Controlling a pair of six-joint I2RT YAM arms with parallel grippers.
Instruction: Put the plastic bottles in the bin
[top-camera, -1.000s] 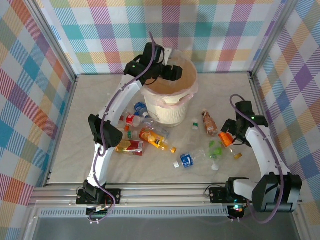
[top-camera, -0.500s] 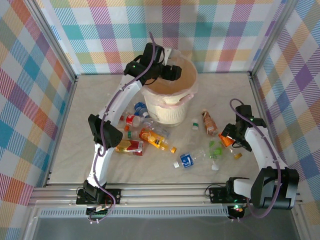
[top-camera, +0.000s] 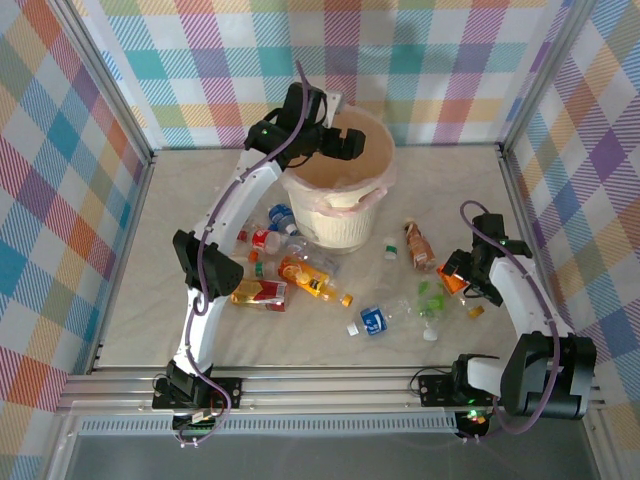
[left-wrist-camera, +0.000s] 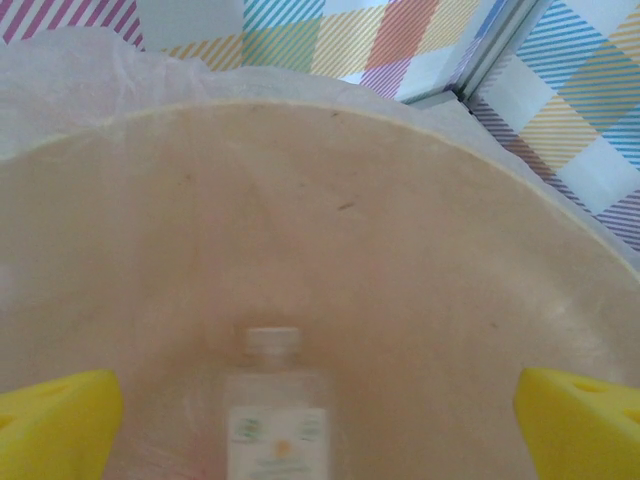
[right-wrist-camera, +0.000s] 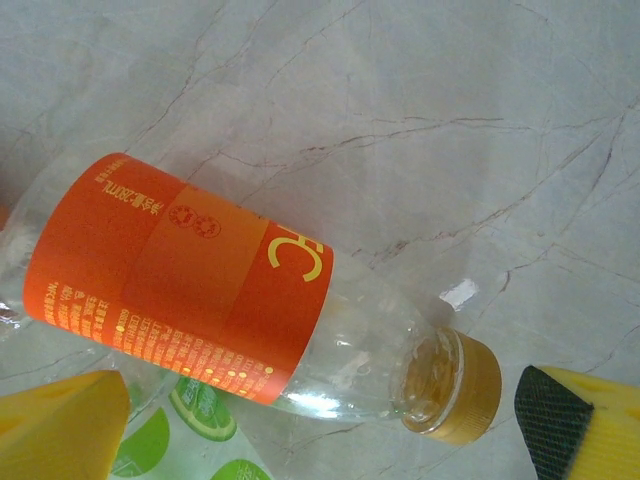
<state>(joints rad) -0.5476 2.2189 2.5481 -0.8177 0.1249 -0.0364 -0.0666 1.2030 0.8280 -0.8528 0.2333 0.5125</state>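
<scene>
Right claw (right-wrist-camera: 320, 425), spread wide, hangs over the orange-labelled bottle (right-wrist-camera: 180, 290).

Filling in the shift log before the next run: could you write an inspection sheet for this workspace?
Surface: pale marbled tabletop, littered across the middle.
Job's things: round cream plastic bin with a pinkish liner, upright; clear white-labelled bottle in it, blurred; several more plastic bottles lying on the table, among them an orange-labelled clear bottle.
Clutter: loose white cap.
Grippers: left gripper open above the bin; right gripper open over the orange-labelled clear bottle.
Cables: purple cable running along each arm.
Surroundings: multicoloured plaid walls, aluminium frame.
</scene>
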